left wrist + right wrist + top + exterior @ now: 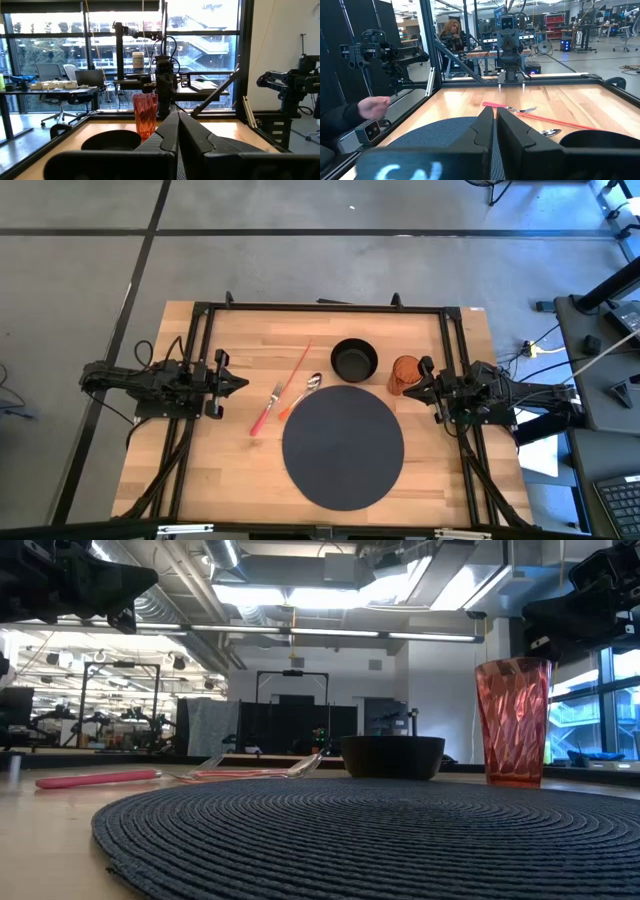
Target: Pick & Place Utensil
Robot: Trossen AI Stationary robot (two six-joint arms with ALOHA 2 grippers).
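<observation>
The fork [268, 409] lies just ahead of my left gripper [243, 384], handle slanting toward me; both my grippers are closed, empty.

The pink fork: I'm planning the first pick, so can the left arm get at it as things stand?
Probably yes. The pink fork lies flat on bare wood just ahead of the shut left gripper, with nothing between; the spoon lies beside it, apart.

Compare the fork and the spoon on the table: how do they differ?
The fork has a pink handle; the spoon has an orange one. The fork lies clear of the dark round placemat, farther left; the spoon's handle end reaches the placemat's edge. Both lie flat on the wooden table, slanted the same way, untouched.
</observation>
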